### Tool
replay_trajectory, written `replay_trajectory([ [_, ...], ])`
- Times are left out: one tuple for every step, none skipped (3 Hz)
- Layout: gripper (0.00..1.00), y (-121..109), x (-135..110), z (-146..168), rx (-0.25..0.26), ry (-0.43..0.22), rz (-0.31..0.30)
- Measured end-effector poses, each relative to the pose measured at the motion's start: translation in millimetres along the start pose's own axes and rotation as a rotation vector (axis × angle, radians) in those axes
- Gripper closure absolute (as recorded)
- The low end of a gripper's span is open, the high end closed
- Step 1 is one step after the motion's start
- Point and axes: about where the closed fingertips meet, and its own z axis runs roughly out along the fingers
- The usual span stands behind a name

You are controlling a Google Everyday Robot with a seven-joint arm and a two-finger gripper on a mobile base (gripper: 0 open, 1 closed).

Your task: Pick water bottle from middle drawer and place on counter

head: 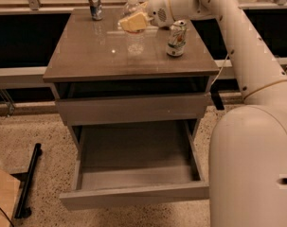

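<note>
The water bottle (131, 6) is upright over the counter (86, 56), at its rear middle. Its white cap is at the top and its base is at or just above the glossy surface; I cannot tell if it touches. My gripper (133, 21) reaches in from the right, its yellowish fingers (126, 22) closed around the bottle's middle. The middle drawer (133, 195) is pulled out at the bottom and its grey floor is bare.
A white-and-green can (175, 38) stands just right of the bottle. A dark silvery can (94, 4) stands at the counter's back left. A shut drawer front (133, 109) sits above the open drawer. My white body (252, 164) fills the right side. A black bar (27, 183) lies on the floor at left.
</note>
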Motion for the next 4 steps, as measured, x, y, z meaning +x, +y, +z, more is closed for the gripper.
replay_trajectory([
  [1.0,-6,6,4,-0.001,-0.004,0.038],
  [0.84,-17,16,6,0.0,-0.013,0.093],
  [0.6,-28,28,8,-0.001,-0.017,0.15],
  [0.37,-36,37,13,-0.003,-0.004,0.189],
])
